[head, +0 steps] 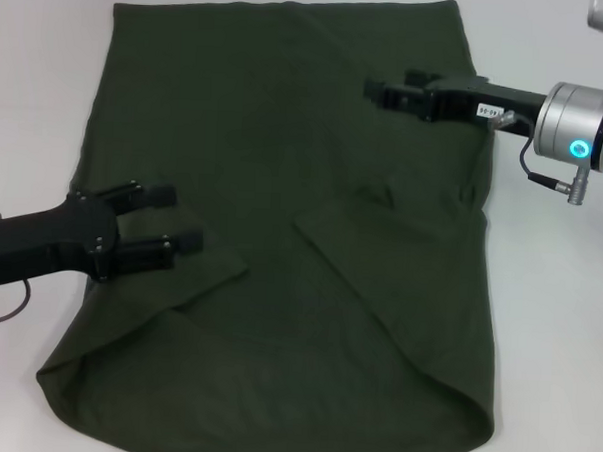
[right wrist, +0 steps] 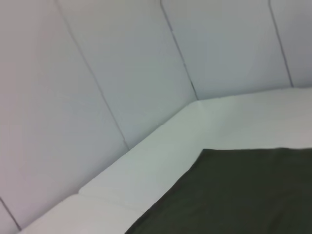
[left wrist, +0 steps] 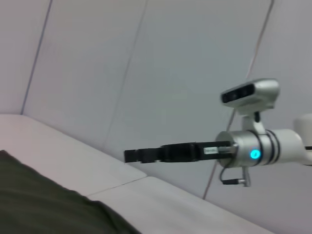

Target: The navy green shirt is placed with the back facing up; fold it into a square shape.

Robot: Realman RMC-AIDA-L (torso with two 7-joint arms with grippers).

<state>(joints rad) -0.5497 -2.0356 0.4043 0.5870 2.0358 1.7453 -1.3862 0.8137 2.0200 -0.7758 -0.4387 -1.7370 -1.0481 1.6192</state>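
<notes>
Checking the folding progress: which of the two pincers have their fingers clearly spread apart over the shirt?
The left pincer, over the navy green shirt near its left edge: a clear gap shows between its two fingers. The right pincer, above the shirt's right side, is open too.

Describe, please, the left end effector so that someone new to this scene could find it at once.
Start from the navy green shirt spread over the white table. At the shirt's left edge, a black arm reaches in over the folded sleeve, ending in the left end effector. Its two stubby black fingers stand open; the right end effector is up by the shirt's far right side.
</notes>
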